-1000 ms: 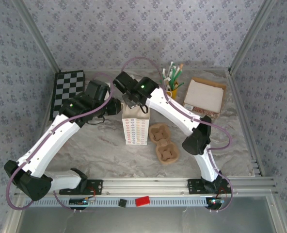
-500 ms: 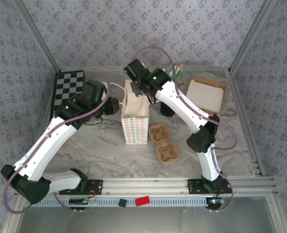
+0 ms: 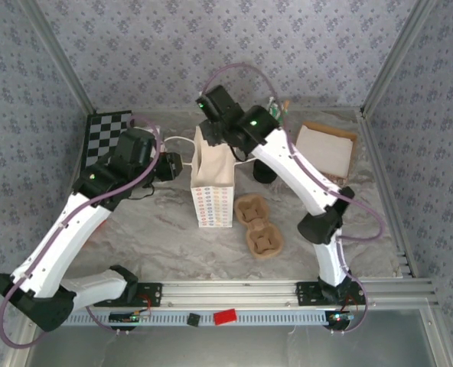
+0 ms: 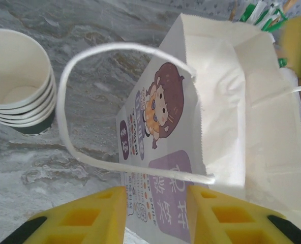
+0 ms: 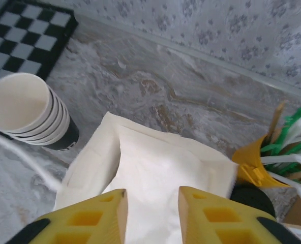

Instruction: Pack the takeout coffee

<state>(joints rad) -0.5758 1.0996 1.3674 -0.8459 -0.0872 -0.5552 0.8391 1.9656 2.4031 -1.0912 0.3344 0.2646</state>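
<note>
Paper bag (image 3: 213,200): white, multicolour dot grid on front. Side panel: cartoon girl, brown hair, purple label.
Cup stack (image 4: 18,86): cream inside, dark outside.
Takeout coffee (image 3: 263,173): black.
Checkerboard (image 3: 108,138): black/white squares.
Table (image 3: 158,238): grey marble.
Walls (image 3: 303,46): grey-blue floral.
Cup carrier (image 3: 259,223): brown.
Left gripper (image 4: 155,198), right gripper (image 5: 151,195): yellow fingers.

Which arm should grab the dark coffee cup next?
Probably right: the open right fingers hang nearest the dark paper cup with black lid; the white dotted paper bag blocks the left fingers.
</note>
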